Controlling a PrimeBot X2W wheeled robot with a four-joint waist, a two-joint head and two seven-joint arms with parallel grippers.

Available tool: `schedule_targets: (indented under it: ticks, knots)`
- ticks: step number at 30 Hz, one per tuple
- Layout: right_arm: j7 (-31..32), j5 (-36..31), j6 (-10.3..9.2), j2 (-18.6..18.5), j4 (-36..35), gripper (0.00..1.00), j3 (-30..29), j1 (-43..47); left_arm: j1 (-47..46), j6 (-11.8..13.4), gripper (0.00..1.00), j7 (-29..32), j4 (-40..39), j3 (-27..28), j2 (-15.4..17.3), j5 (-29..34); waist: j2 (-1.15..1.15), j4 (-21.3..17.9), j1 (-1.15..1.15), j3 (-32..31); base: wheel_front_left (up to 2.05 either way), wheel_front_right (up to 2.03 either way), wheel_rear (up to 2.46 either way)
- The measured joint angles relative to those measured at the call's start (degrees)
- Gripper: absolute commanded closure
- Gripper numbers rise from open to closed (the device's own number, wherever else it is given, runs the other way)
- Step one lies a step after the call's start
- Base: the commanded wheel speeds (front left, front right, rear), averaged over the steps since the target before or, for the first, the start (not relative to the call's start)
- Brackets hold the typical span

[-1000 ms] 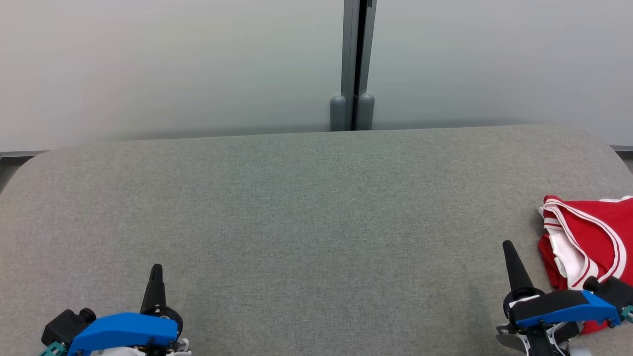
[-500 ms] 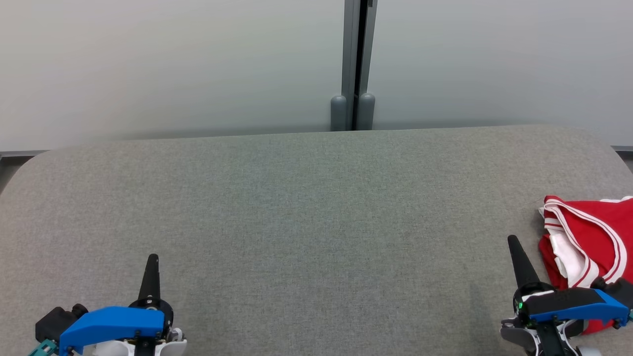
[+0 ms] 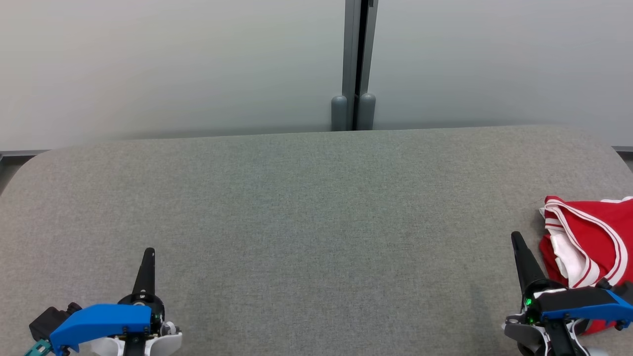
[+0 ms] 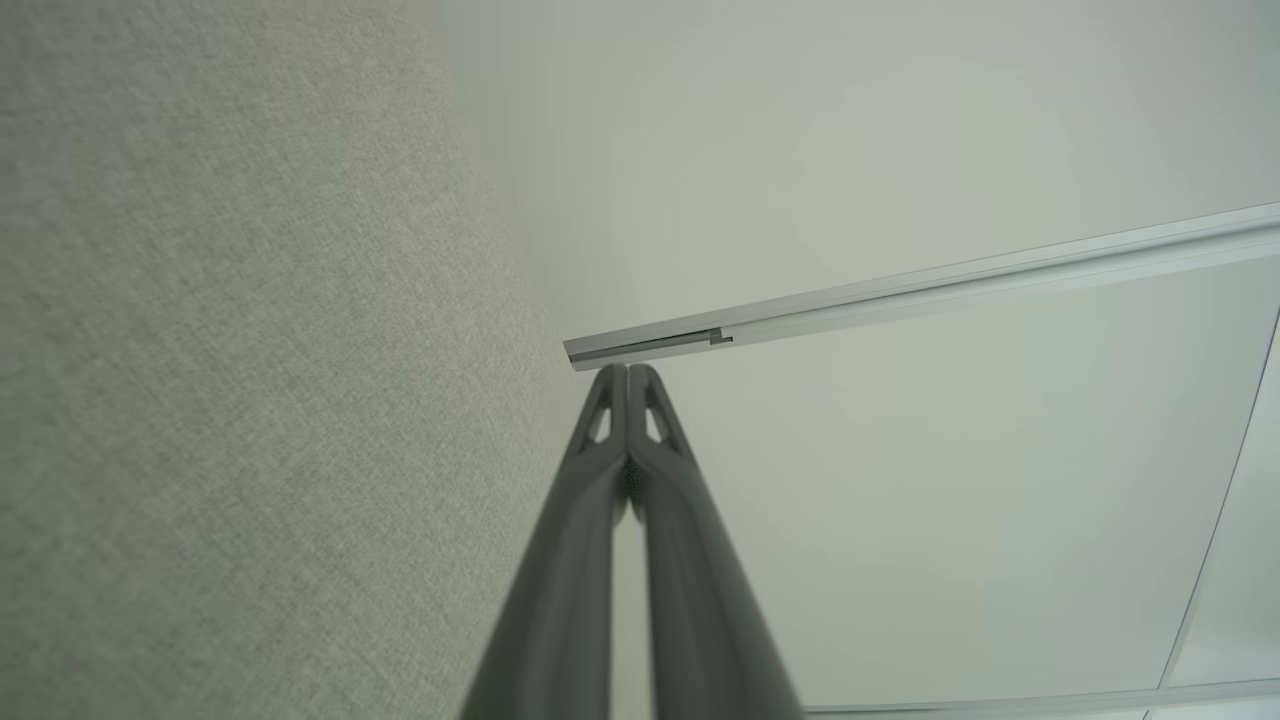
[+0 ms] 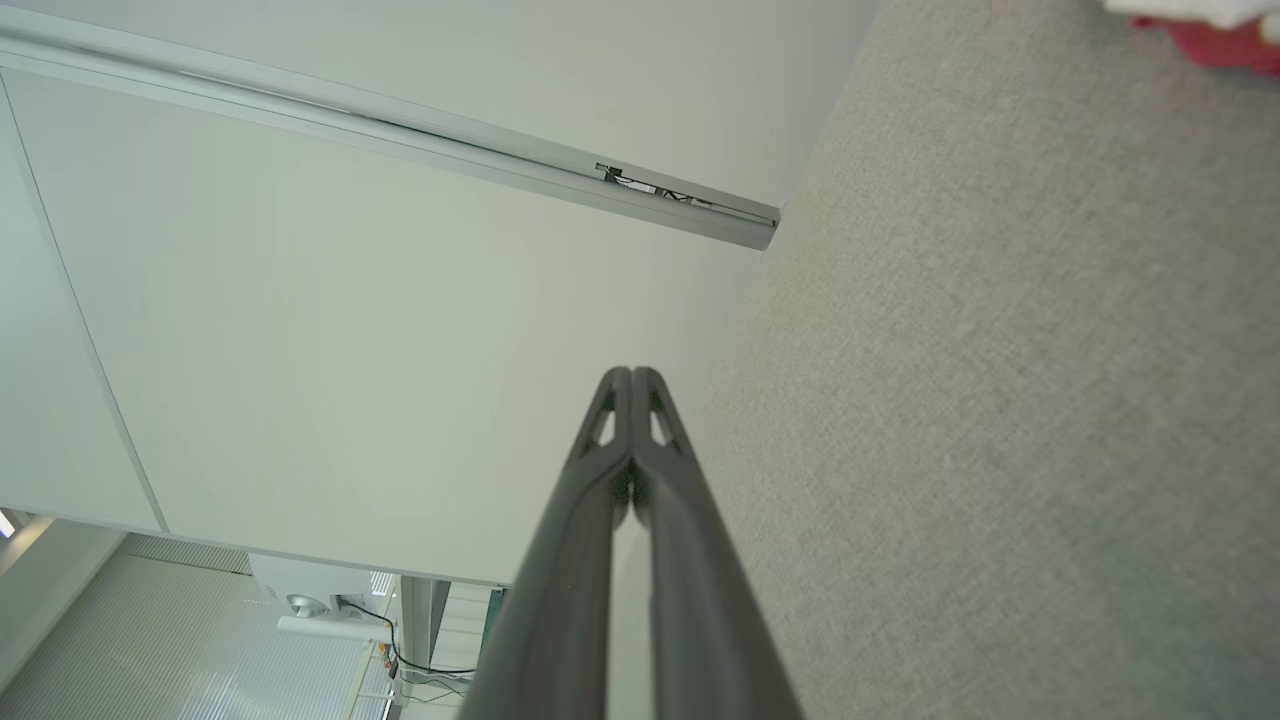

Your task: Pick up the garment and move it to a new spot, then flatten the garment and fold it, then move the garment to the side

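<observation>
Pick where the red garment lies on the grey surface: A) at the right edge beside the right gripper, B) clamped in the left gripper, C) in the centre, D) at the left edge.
A: the red garment lies folded at the grey surface's right edge, beside the right gripper.

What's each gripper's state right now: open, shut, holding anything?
Left gripper: closed, fingertips together, holding nothing.
Right gripper: closed, fingertips together, holding nothing; the garment lies beside it, not gripped.
</observation>
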Motion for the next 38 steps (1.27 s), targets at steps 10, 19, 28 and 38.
schedule_targets:
  ticks: [10,19,28,38]
  knots:
    - [1.2,4.7,0.00,0.0,-1.0,1.00,-0.5,0.5,-0.7,-0.6,1.00,1.2,-0.6,1.1,0.0,-4.4,0.00,0.1,0.00,0.0,0.00,0.00,0.00]
    - [2.2,8.5,0.00,0.0,-2.0,1.00,-0.9,0.6,-0.9,-1.2,1.00,2.3,-1.0,1.6,0.0,-8.0,0.00,0.1,0.00,0.0,0.00,0.00,0.00]
    - [3.0,12.2,0.00,0.0,-2.8,1.00,-1.3,0.7,-1.3,-1.8,1.00,3.1,-1.3,2.4,0.0,-11.4,0.00,0.2,0.00,0.0,0.00,0.00,0.00]
    - [4.0,15.8,0.00,0.0,-3.8,1.00,-1.6,0.9,-1.8,-2.3,1.00,4.0,-1.7,3.1,0.0,-14.6,0.01,0.2,0.00,0.0,0.00,0.00,0.00]
